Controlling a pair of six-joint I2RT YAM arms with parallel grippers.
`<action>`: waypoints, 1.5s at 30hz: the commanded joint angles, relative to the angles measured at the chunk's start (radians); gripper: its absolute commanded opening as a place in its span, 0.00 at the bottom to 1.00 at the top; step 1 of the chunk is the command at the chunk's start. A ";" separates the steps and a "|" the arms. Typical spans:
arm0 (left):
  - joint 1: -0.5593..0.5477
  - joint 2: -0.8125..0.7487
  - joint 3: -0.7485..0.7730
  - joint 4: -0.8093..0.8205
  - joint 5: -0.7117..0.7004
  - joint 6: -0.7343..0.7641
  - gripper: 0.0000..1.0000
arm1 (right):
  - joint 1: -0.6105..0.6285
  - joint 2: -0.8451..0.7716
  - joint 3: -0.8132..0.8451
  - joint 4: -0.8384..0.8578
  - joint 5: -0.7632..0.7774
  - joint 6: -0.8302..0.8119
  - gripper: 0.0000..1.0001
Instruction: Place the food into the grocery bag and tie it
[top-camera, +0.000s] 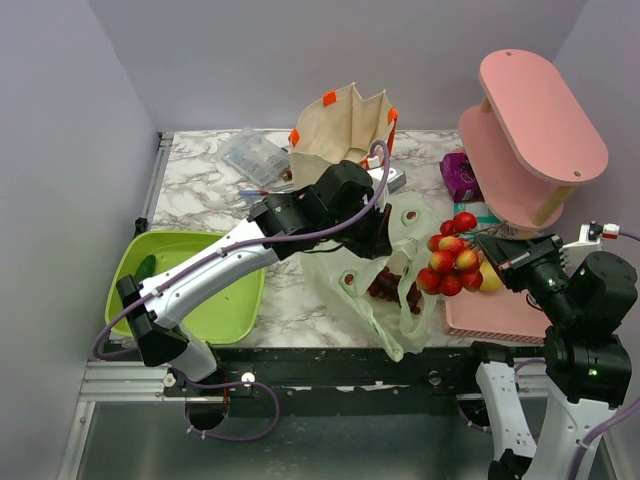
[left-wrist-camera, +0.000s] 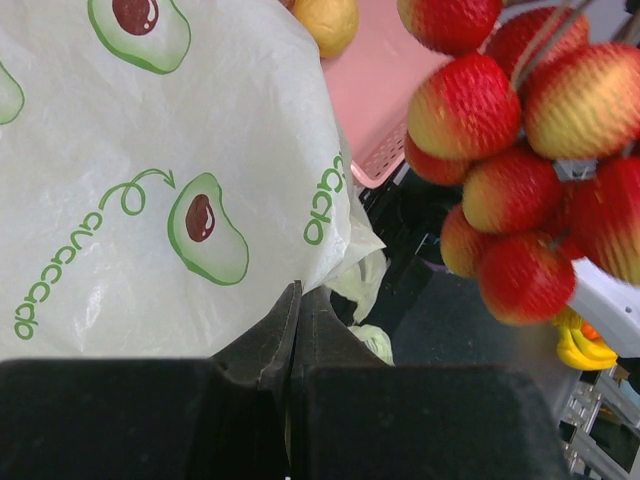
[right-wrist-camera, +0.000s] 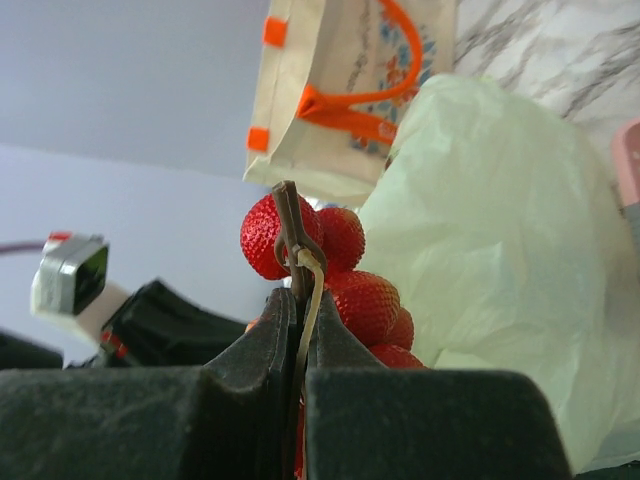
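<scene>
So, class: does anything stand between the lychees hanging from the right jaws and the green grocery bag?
No separate object shows. The lychees hang in open air beside the grocery bag; only the bag's own side wall faces them, its edge pinched in the left jaws.

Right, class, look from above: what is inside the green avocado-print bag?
Dark red grapes show low inside the grocery bag. The rest of its inside is covered by crinkled plastic and the left arm, so other contents cannot be told.
</scene>
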 joint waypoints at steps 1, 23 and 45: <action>0.006 0.048 0.052 -0.004 0.030 -0.003 0.00 | 0.037 -0.018 -0.020 0.091 -0.151 -0.047 0.01; 0.006 0.243 0.113 0.071 0.073 -0.042 0.00 | 0.179 -0.072 -0.242 0.037 -0.316 -0.185 0.01; 0.043 0.322 0.252 0.048 0.114 -0.024 0.00 | 0.192 -0.039 -0.392 0.049 -0.367 -0.186 0.01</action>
